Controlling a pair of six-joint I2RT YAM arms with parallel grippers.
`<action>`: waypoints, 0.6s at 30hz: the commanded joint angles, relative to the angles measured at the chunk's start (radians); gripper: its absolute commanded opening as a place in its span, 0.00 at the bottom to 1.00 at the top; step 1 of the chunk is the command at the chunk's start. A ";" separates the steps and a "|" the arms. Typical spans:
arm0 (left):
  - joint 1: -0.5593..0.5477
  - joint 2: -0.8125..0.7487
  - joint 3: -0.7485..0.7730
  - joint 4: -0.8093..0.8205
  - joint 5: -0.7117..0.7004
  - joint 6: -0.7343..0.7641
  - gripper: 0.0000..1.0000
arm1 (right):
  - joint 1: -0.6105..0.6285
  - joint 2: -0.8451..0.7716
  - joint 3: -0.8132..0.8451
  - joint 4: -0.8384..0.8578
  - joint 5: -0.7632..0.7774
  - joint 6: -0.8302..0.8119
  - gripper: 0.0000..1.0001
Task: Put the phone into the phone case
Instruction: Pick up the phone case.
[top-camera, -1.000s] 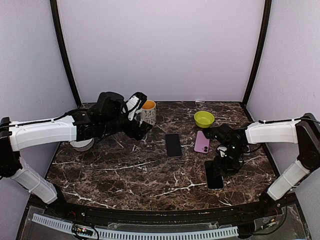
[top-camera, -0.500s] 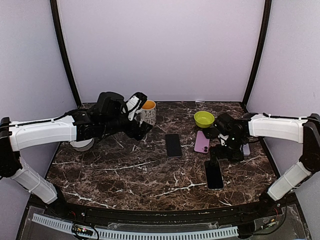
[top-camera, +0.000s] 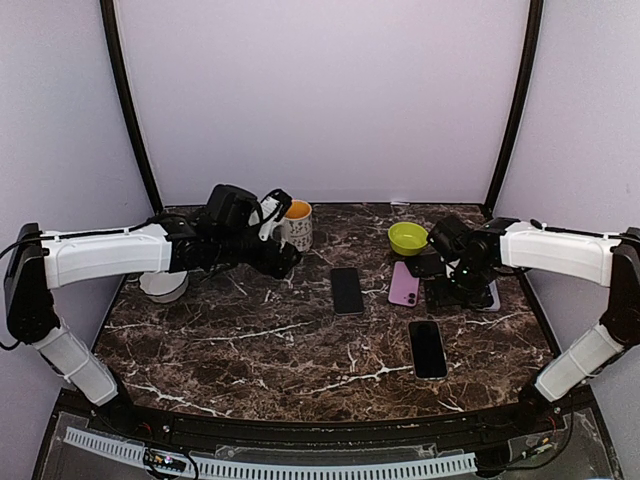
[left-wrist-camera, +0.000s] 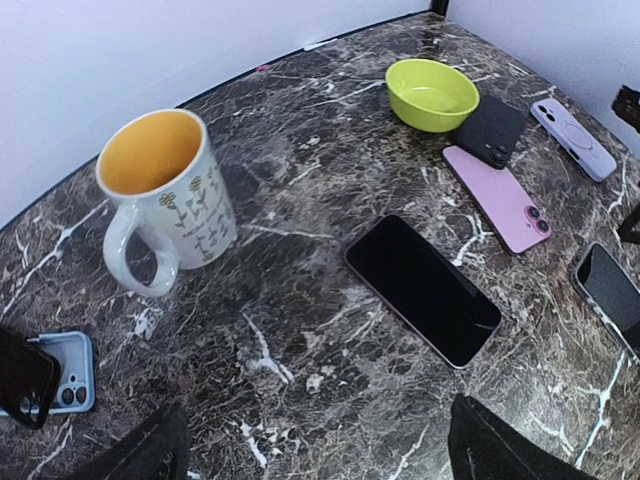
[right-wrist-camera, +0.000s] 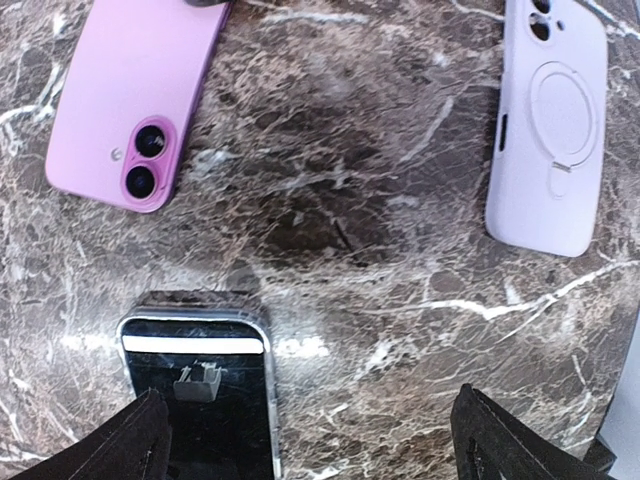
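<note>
Reference point: the green bowl at the back right of the marble surface. The phone, silver-edged and screen up, lies flat on the surface well to the near side of the bowl, apart from the other items and gripped by nothing. The lilac case, back up with a ring mount showing, lies flat to the near right of the bowl; the phone is not in it. The right pincer hovers between bowl and phone, close beside the case, its jaws spread wide with nothing between them. A pink phone, camera side up, lies just on the near side of the bowl. A dark flat item, possibly another case, sits just beside the bowl and lies over the pink phone's far end. A black phone lies screen up to the near left of the bowl. A mug with a yellow interior stands upright well to the left of the bowl. The left pincer hangs near the mug, jaws fully apart and empty. A blue case lies further left of the bowl, beyond the mug.
</note>
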 joint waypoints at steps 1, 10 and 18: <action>0.076 0.009 0.055 -0.062 0.074 -0.141 0.91 | 0.001 -0.031 0.012 0.011 0.079 0.000 0.99; 0.214 0.014 0.037 -0.107 0.056 -0.373 0.88 | 0.001 -0.043 -0.017 0.046 0.081 -0.037 0.99; 0.318 0.021 0.025 -0.166 -0.036 -0.527 0.88 | 0.002 -0.039 -0.031 0.063 0.070 -0.051 0.99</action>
